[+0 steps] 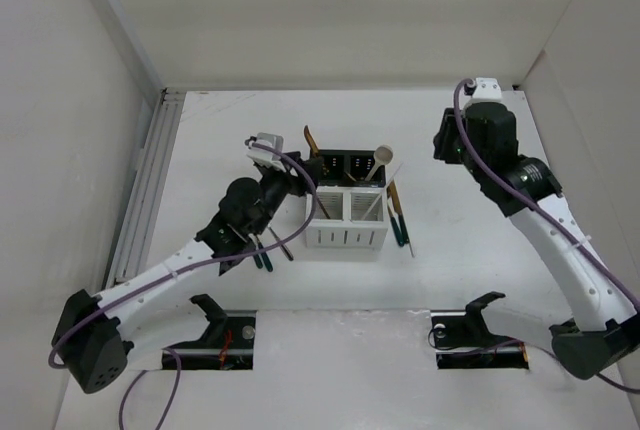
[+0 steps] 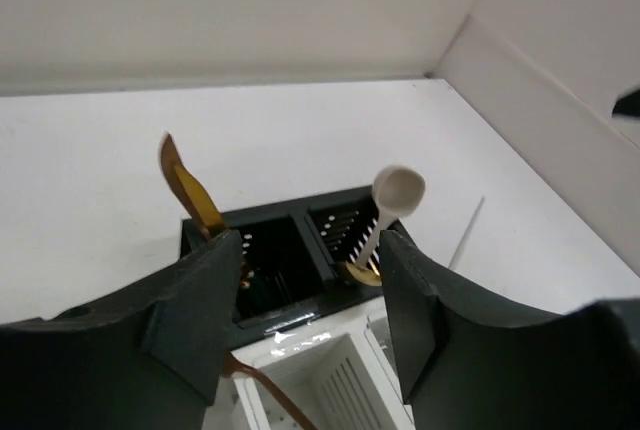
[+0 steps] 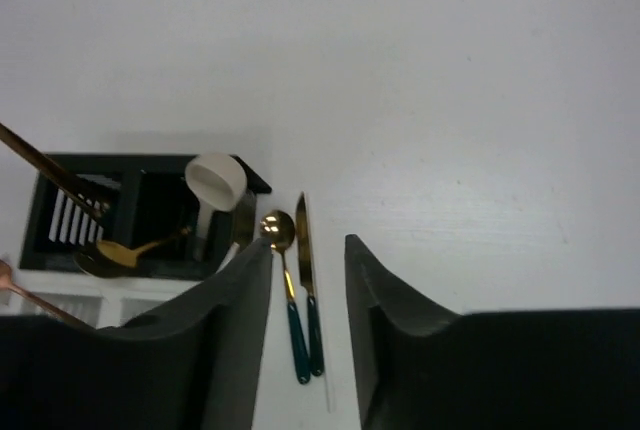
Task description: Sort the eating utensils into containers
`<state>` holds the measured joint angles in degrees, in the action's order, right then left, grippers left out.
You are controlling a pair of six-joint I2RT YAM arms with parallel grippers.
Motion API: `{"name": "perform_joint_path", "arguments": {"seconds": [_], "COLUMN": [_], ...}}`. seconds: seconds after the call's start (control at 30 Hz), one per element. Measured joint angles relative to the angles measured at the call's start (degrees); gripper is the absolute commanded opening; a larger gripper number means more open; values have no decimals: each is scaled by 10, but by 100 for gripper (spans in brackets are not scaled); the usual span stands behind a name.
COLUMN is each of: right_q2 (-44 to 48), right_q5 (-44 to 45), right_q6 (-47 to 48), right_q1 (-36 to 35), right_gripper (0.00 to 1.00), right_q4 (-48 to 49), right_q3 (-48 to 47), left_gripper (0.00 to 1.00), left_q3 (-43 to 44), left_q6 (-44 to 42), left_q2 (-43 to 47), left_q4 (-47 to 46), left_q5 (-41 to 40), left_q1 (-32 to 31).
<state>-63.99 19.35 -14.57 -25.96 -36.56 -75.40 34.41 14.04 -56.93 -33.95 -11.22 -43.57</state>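
The containers (image 1: 345,220) hold several upright utensils, the cream spoon (image 1: 383,156) in the back right bin. Just right of them a gold spoon (image 3: 290,305) and a knife (image 3: 308,285) lie on the desk (image 1: 450,270). The left pincer (image 2: 310,260), wide apart and empty, hovers at their left. The right pincer (image 3: 305,250), partly open and empty, hangs to their right.

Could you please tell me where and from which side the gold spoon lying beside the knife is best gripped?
Grip the spoon by its teal handle, probably from straight above with the open right gripper. It lies flat on the table with its bowl close to the black bin, so the handle end is freer. The knife lies tight alongside, so a finger may need to wedge between them.
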Motion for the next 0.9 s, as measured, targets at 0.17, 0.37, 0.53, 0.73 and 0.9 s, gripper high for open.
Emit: {"name": "perform_joint_path", "arguments": {"seconds": [0.17, 0.37, 0.53, 0.73, 0.9], "right_q2": [-24, -129, -163, -218, -271], "right_q5": [-133, -184, -205, -230, -231], "right_q6": [-12, 4, 33, 49, 47], "right_q1": [106, 130, 116, 104, 97], "right_gripper": [36, 36, 43, 42, 42], "right_q4": [-49, -65, -46, 8, 43], "right_q3": [32, 157, 172, 173, 178], "left_gripper": [56, 56, 57, 57, 57], "left_q3": [68, 75, 58, 38, 38], "left_q6": [-7, 25, 75, 112, 117], "left_q2": [37, 64, 69, 73, 77], "left_q4": [102, 256, 365, 419, 419], "left_q5": [-74, -121, -144, -142, -141], "left_q1": [1, 17, 22, 36, 57]}}
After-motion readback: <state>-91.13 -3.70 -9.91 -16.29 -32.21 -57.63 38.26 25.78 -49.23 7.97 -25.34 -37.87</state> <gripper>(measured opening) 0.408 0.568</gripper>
